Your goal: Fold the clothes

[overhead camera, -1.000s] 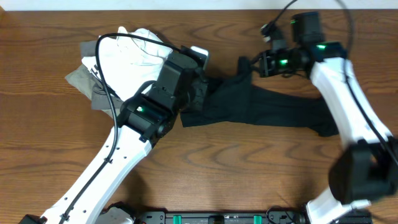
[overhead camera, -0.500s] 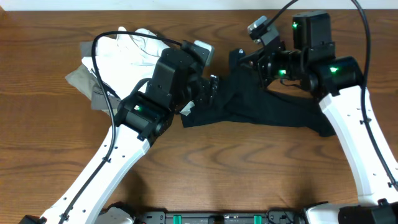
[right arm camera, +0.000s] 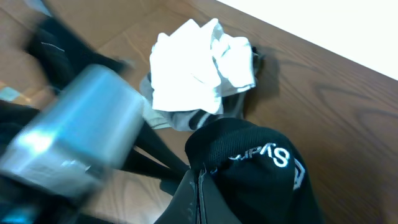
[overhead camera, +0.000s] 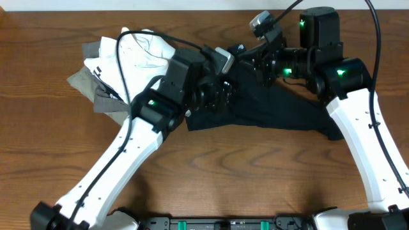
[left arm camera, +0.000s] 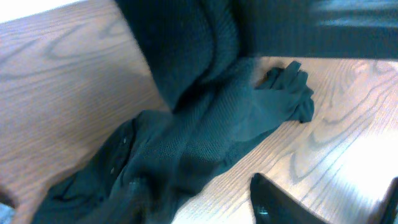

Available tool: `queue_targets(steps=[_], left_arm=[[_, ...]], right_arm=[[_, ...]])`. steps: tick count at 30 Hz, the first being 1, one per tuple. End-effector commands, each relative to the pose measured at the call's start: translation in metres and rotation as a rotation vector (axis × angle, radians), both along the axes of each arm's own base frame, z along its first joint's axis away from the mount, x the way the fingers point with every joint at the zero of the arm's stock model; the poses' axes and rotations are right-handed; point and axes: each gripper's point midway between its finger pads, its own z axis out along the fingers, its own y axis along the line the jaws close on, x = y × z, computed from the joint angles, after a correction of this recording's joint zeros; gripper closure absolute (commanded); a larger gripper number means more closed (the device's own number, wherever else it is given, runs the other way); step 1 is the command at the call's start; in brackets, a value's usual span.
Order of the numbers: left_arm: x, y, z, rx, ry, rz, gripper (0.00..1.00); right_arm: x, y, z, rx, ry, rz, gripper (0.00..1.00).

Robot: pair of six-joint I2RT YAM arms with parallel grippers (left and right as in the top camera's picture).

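Note:
The black T-shirt (overhead camera: 281, 105) lies stretched across the middle of the table, its left end raised. My right gripper (overhead camera: 245, 53) is shut on that raised end; in the right wrist view the jaws (right arm camera: 199, 183) pinch black cloth with a white logo (right arm camera: 261, 165). My left gripper (overhead camera: 223, 91) hovers over the shirt's left part. In the left wrist view its fingers (left arm camera: 326, 183) are apart with part of the shirt and some bare wood between them, and the shirt (left arm camera: 205, 124) reaches on ahead of them. A white and grey pile of garments (overhead camera: 128, 57) sits at the back left.
The wooden table (overhead camera: 255, 172) reaches to a white wall edge at the back. The garment pile also shows in the right wrist view (right arm camera: 199, 68). The two arms are close together over the shirt's left end. A black cable (overhead camera: 121, 45) arcs over the pile.
My right gripper has moved left with the shirt's end and raised it. My left gripper has moved right over the shirt, its fingers now apart.

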Motion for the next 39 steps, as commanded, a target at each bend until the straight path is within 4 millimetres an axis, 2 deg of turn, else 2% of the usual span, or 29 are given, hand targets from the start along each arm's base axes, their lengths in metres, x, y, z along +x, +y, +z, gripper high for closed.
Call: queue_targets(steps=[1, 4, 5, 8, 10, 13, 15, 19, 20, 25, 31, 35, 39], left_arm=[[0.006, -0.007, 0.005, -0.017, -0.03, -0.028, 0.6], [0.01, -0.009, 0.012, -0.021, -0.073, -0.041, 0.73], [0.011, -0.009, 0.013, -0.024, -0.079, -0.039, 0.8], [0.01, -0.008, 0.016, -0.026, -0.085, -0.037, 0.94], [0.008, -0.006, 0.019, -0.028, -0.09, -0.037, 0.94], [0.008, 0.001, 0.032, -0.023, -0.127, -0.002, 0.94], [0.009, 0.009, 0.042, -0.017, -0.163, 0.032, 0.93], [0.011, 0.024, 0.067, -0.013, -0.245, 0.106, 0.94], [0.012, 0.028, 0.072, -0.012, -0.264, 0.125, 0.94], [0.012, 0.041, 0.091, -0.012, -0.324, 0.185, 0.94], [0.023, 0.068, 0.114, 0.019, -0.421, 0.339, 0.94], [0.021, 0.07, 0.126, 0.008, -0.461, 0.339, 0.94], [0.02, 0.07, 0.125, 0.01, -0.458, 0.338, 0.94]], right_arm=[[-0.017, 0.008, 0.022, 0.058, -0.021, 0.053, 0.99], [-0.017, 0.007, 0.022, 0.06, -0.018, 0.051, 0.99], [-0.017, 0.007, 0.022, 0.059, -0.019, 0.049, 0.99], [-0.007, -0.003, 0.016, 0.013, -0.024, -0.018, 0.99], [0.007, -0.022, 0.004, -0.063, -0.011, -0.136, 0.99], [0.026, -0.064, -0.015, -0.181, 0.027, -0.346, 0.99], [0.032, -0.087, -0.023, -0.23, 0.049, -0.433, 0.96], [0.038, -0.127, -0.038, -0.265, 0.127, -0.562, 0.73], [0.038, -0.134, -0.042, -0.269, 0.151, -0.58, 0.61], [0.03, -0.167, -0.081, -0.313, 0.34, -0.657, 0.44], [0.018, -0.205, -0.137, -0.395, 0.598, -0.781, 0.4], [0.019, -0.23, -0.164, -0.405, 0.704, -0.854, 0.37], [0.017, -0.254, -0.192, -0.407, 0.811, -0.908, 0.33]])
